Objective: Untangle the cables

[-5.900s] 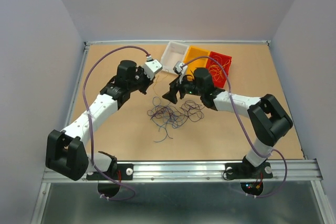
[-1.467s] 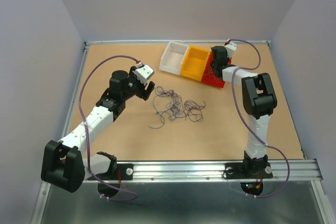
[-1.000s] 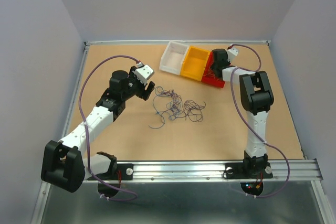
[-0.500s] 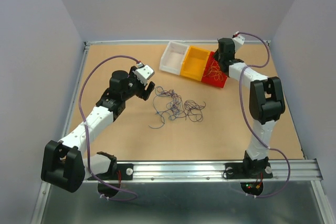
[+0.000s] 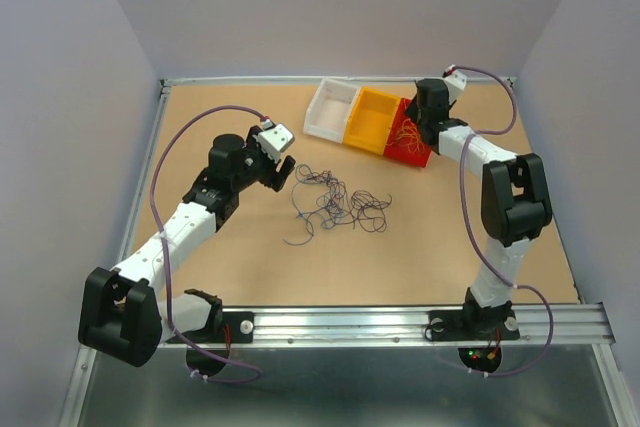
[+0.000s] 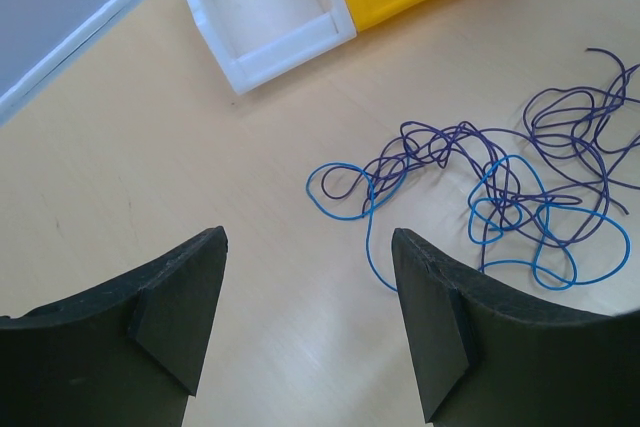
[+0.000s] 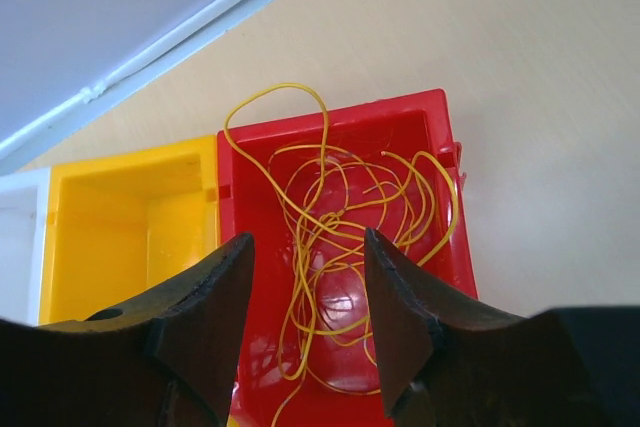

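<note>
A loose tangle of thin blue and dark purple cables [image 5: 335,202] lies on the table's middle; in the left wrist view these cables [image 6: 505,192] spread to the right of my fingers. Several yellow cables [image 7: 325,197] lie curled inside the red bin [image 7: 400,112]. My left gripper [image 5: 282,171] hovers left of the tangle, open and empty [image 6: 305,247]. Above the red bin [image 5: 420,157] my right gripper [image 5: 413,129] is open [image 7: 307,239], with nothing between its fingers.
A white bin [image 5: 330,109] and a yellow bin [image 5: 372,119] stand in a row with the red one at the back of the table; both look empty. A metal rail [image 5: 340,322] runs along the near edge, and grey walls enclose the table.
My right gripper has opened over the red bin and risen a little, its arm swinging right. The yellow cables now lie in the bin. The left arm has not moved.
</note>
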